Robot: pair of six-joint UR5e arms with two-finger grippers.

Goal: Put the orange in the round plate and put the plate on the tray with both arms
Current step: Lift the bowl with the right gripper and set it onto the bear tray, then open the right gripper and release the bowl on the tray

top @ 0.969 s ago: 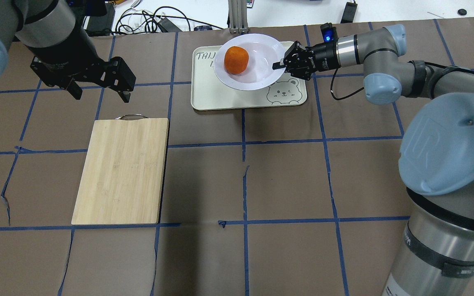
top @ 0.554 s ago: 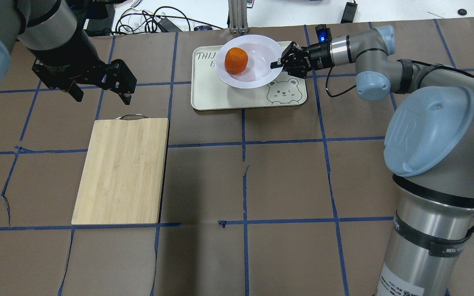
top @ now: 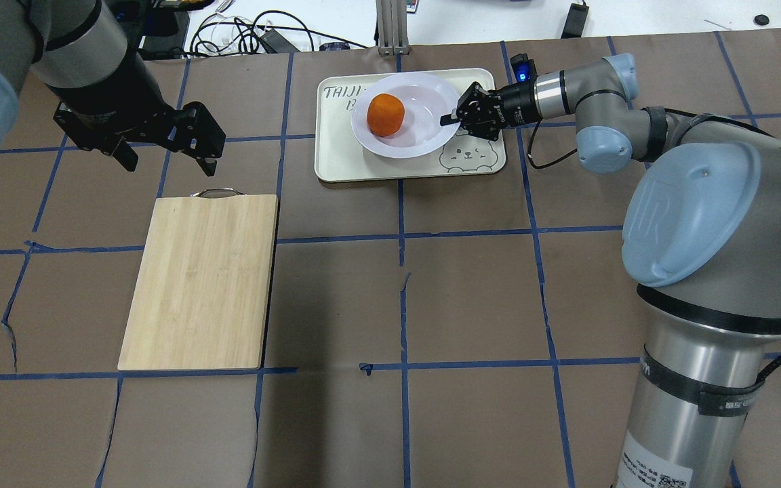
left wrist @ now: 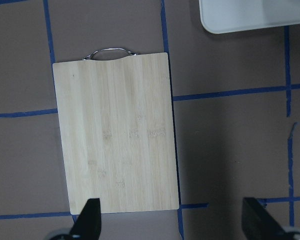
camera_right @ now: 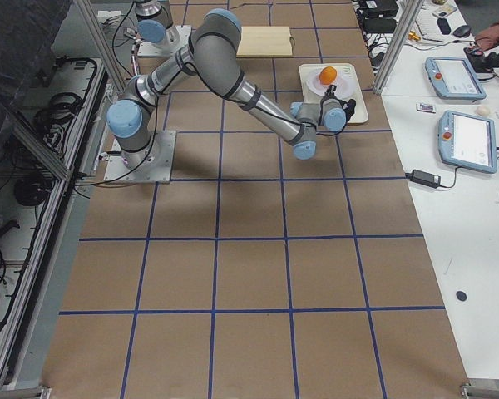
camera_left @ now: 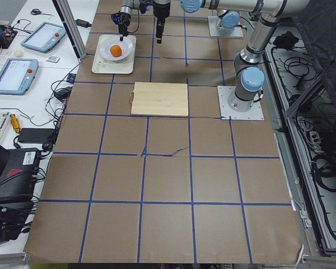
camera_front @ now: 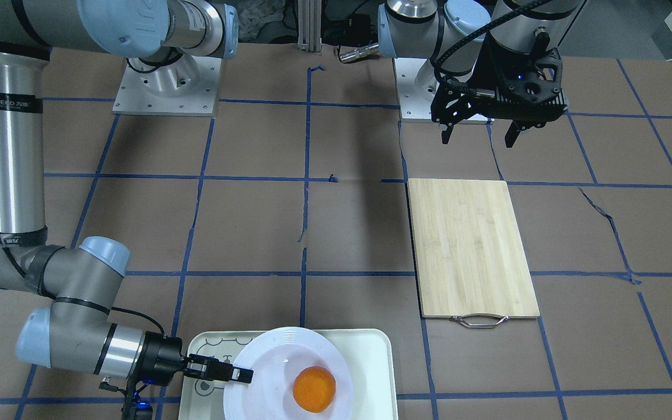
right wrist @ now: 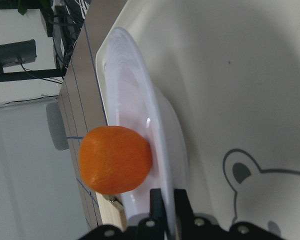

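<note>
The orange (top: 385, 114) lies in the white round plate (top: 419, 100), left of its centre. The plate is over the pale tray (top: 343, 161), above the bear drawing; I cannot tell whether it touches the tray. My right gripper (top: 446, 120) is shut on the plate's right rim, reaching in sideways. In the right wrist view the fingers (right wrist: 157, 202) pinch the rim of the plate (right wrist: 124, 85), with the orange (right wrist: 115, 160) close by. In the front view the orange (camera_front: 314, 389) sits in the plate (camera_front: 266, 361). My left gripper (top: 169, 163) hangs open and holds nothing, above the far end of the cutting board.
A bamboo cutting board (top: 201, 281) with a metal handle lies left of the tray; it fills about a quarter of the left wrist view (left wrist: 117, 132). Cables and a metal post stand beyond the table's far edge. Blue tape lines cross the brown table cover.
My right gripper has lowered the plate with the orange toward the tray and shifted it slightly left. The left gripper has hardly moved.
</note>
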